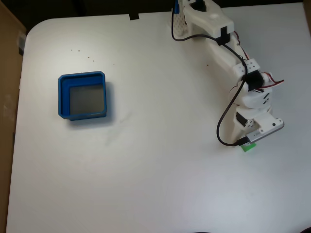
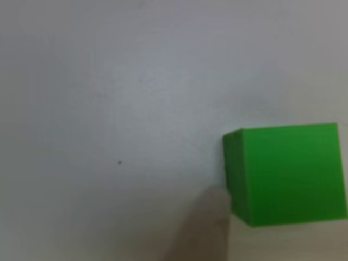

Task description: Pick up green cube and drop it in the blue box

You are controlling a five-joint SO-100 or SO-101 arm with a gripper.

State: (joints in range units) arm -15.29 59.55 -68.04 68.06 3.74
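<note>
In the fixed view the green cube peeks out from under the white arm's wrist at the right of the table. My gripper is lowered right over it, and its fingers are hidden beneath the wrist. The other view is very close: the green cube rests on the white table at the right, and a blurred fingertip rises from the bottom edge just left of the cube's lower corner. No second finger shows there. The blue box sits far off at the left, its grey floor bare.
The white arm stretches from its base at the top edge down to the right. A black cable loops beside the wrist. A brown surface borders the table's left edge.
</note>
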